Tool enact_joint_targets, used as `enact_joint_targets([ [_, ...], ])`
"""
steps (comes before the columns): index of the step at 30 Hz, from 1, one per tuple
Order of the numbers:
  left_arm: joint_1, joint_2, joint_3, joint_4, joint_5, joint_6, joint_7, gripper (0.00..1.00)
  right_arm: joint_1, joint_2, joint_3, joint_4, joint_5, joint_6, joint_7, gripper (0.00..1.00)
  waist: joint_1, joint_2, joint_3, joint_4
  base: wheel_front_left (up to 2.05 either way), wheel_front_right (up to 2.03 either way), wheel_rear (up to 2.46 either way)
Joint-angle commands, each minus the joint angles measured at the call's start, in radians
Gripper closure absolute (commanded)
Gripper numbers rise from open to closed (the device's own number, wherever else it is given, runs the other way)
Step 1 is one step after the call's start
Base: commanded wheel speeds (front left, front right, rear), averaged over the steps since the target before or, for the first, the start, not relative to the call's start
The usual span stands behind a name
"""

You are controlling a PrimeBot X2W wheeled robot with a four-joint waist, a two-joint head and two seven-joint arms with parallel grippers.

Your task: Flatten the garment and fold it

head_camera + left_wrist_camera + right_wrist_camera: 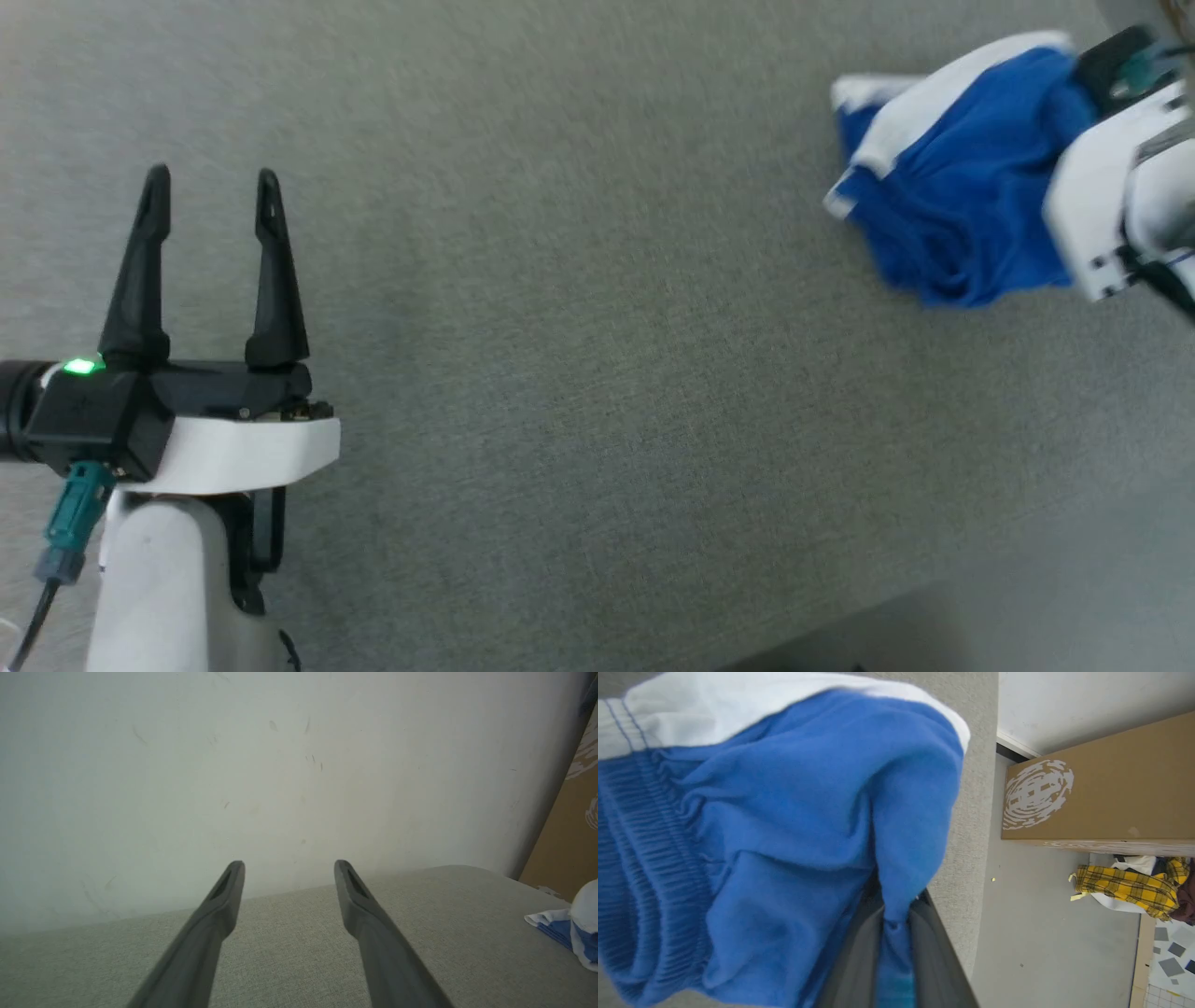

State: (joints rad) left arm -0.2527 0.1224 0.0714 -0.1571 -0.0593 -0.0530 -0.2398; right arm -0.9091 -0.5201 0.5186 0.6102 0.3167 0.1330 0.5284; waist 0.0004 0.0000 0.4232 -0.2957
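The garment (952, 187), bright blue shorts with white trim, lies bunched at the far right of the grey fabric surface (597, 373). In the right wrist view my right gripper (893, 919) is shut on a fold of the blue garment (784, 835), and the fabric drapes over the fingertips and hides them. Its white wrist housing (1106, 210) shows at the right edge of the head view, against the shorts. My left gripper (212, 187) stands open at the lower left, far from the shorts, with nothing between its fingers (224, 896). A corner of the garment (556, 926) shows at the left wrist view's right edge.
A brown cardboard box (1101, 793) with a white print stands off the surface beside a pale wall (233, 765). A yellow plaid cloth (1129, 884) lies on the floor beyond it. The surface's near edge (887, 597) runs across the lower right of the head view.
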Motion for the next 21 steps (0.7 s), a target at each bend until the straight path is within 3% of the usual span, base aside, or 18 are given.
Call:
enact_joint_targets([
  [1,-0.019,0.013,0.003,-0.022,0.012,0.003,0.013,0.0,-0.03,-0.019,-0.024,0.034,-0.018,-0.002,-0.025,1.0,-0.0004,0.0,0.165,-0.094,0.0,0.0,0.0],
  [11,-0.02,0.045,0.024,-0.091,0.022,0.019,0.062,0.0,-0.105,-0.06,-0.198,0.196,-0.078,-0.002,-0.145,1.0,-0.0004,0.0,0.243,-0.049,0.0,0.0,0.0],
  [12,-0.019,0.047,0.025,-0.093,0.021,0.02,0.062,0.0,-0.108,-0.06,-0.21,0.205,-0.088,-0.002,-0.161,0.78,-0.0004,0.0,0.244,-0.045,0.0,0.0,0.0],
  [13,-0.018,0.048,0.025,-0.094,0.021,0.021,0.062,0.0,-0.11,-0.059,-0.223,0.216,-0.093,-0.002,-0.173,0.0,-0.0004,0.0,0.244,-0.042,0.0,0.0,0.0],
  [21,0.012,0.022,0.017,-0.031,-0.004,0.031,0.026,0.0,-0.092,-0.079,-0.287,0.265,-0.102,-0.002,-0.219,0.0,-0.0004,0.0,0.137,-0.011,0.0,0.0,0.0],
])
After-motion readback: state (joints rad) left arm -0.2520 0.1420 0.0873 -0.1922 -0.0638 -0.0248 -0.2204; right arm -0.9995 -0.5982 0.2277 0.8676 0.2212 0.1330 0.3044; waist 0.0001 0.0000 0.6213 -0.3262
